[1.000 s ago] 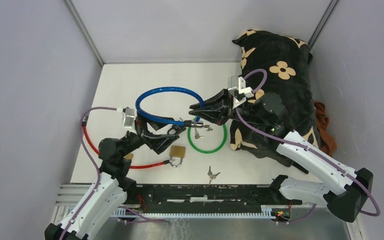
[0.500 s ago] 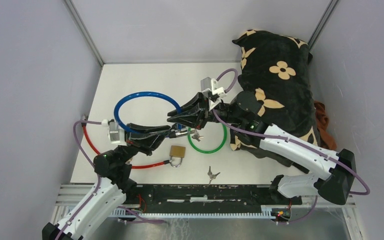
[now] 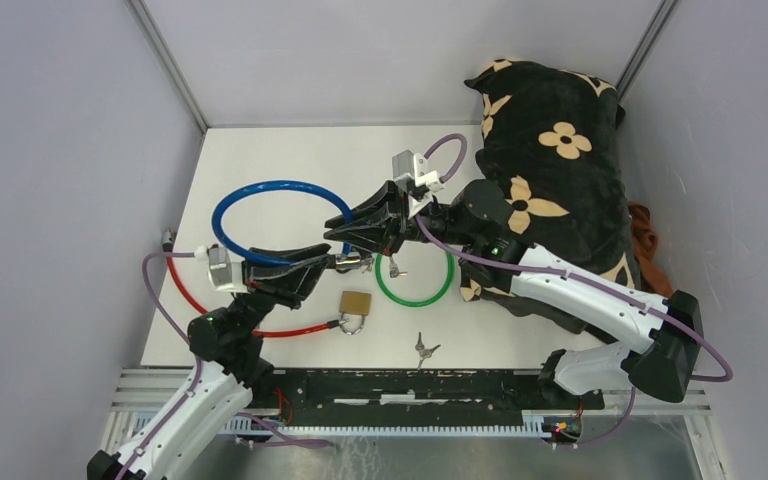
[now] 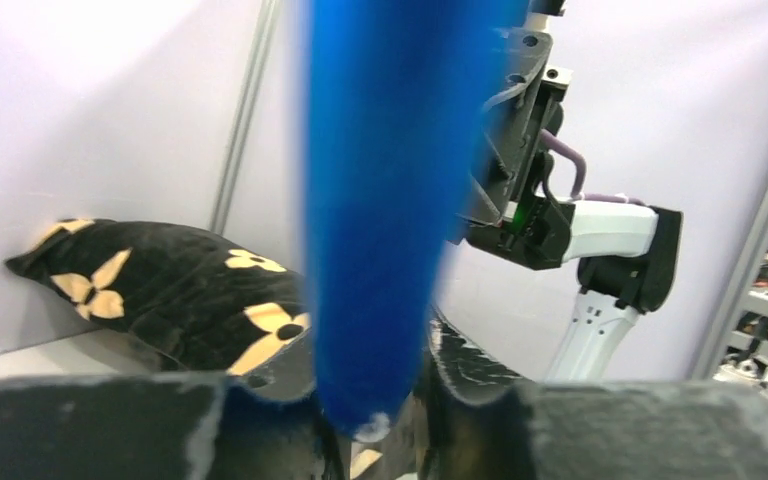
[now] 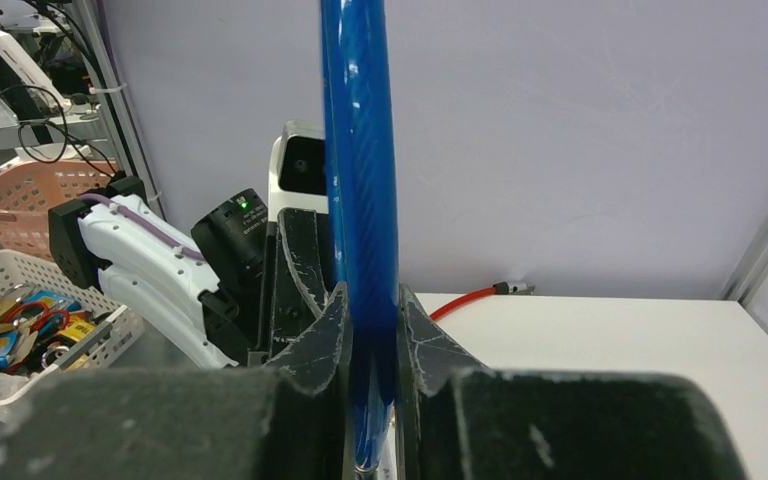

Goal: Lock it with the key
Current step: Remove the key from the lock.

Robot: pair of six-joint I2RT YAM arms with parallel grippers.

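Note:
A blue cable lock [image 3: 260, 188] is held up between both arms, its loop reaching left over the table. My left gripper [image 3: 332, 262] is shut on the cable near its lock end; in the left wrist view the blue cable [image 4: 390, 200] fills the gap of that gripper [image 4: 370, 370]. My right gripper [image 3: 348, 238] is shut on the same cable just above; the right wrist view shows the cable [image 5: 360, 200] pinched in that gripper [image 5: 372, 330]. A small bunch of keys [image 3: 393, 268] hangs by the lock end. Whether a key sits in the lock is hidden.
A green cable loop [image 3: 415, 297] lies at centre right. A red cable [image 3: 190, 300] ends at a brass padlock [image 3: 356, 304]. Loose keys [image 3: 423, 349] lie near the front rail. A black flowered cushion [image 3: 560, 150] fills the back right corner.
My left gripper has gone from wide open to shut on the blue cable. Both arms and the blue loop have shifted to the left.

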